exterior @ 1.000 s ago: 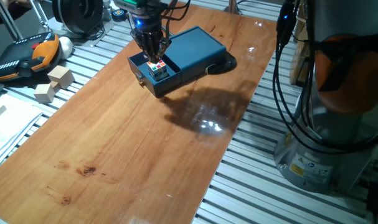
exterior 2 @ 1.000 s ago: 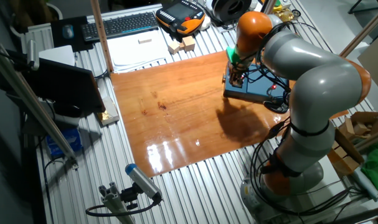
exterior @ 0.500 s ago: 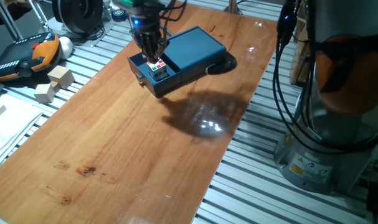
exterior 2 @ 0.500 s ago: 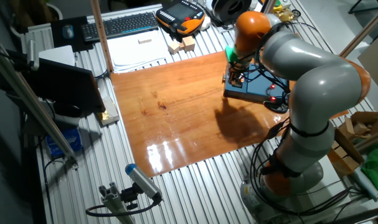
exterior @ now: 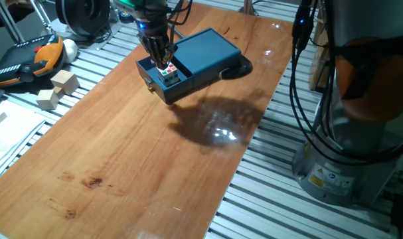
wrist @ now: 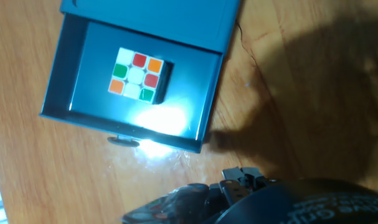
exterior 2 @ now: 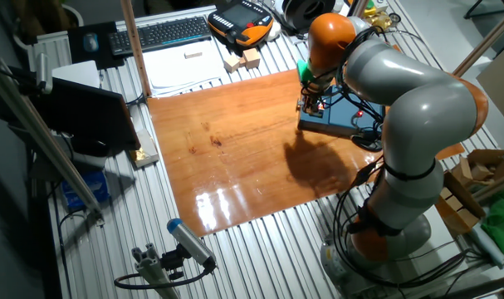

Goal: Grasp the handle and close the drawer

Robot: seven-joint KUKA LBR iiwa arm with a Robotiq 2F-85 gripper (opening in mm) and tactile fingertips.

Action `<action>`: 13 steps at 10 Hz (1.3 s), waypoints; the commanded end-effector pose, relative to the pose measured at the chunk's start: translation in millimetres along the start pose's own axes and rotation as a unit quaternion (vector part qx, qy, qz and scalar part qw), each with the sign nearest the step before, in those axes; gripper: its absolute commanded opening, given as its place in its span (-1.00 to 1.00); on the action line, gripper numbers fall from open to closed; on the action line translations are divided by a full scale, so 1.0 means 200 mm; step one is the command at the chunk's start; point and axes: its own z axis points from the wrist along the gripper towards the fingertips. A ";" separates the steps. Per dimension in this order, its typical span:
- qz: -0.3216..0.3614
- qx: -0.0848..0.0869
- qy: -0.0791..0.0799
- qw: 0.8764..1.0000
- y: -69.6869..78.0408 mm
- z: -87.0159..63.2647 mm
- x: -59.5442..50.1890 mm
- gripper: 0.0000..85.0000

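Observation:
The dark teal drawer (exterior: 162, 81) stands pulled out of its matching flat box (exterior: 210, 52), front face toward the near left. A small multicoloured puzzle cube (wrist: 137, 74) lies inside the drawer (wrist: 83, 93). The handle (wrist: 123, 140) is a tiny pale knob in the middle of the front face, faintly seen as the handle (exterior: 149, 81) in one fixed view. My gripper (exterior: 159, 58) hangs well above the drawer, fingers pointing down and touching nothing. From the other side the gripper (exterior 2: 311, 101) hovers over the box's left end. The finger gap is too small to read.
Wooden blocks (exterior: 57, 88) and an orange-black pendant (exterior: 28, 60) lie on the slatted bench left of the wooden board (exterior: 141, 159). The arm's base and cables (exterior: 334, 133) stand on the right. A keyboard (exterior 2: 162, 33) sits at the far side.
The gripper has barely moved. Drawer, box and cube have stayed put.

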 end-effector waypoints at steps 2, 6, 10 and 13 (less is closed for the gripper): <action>0.009 -0.003 -0.008 1.000 0.00 0.00 0.00 -0.95; 0.018 -0.006 -0.004 1.000 0.00 0.00 0.00 -0.95; 0.014 -0.005 -0.004 1.000 0.01 0.00 0.00 -0.95; 0.013 0.008 0.005 1.000 0.01 -0.04 -0.01 -0.95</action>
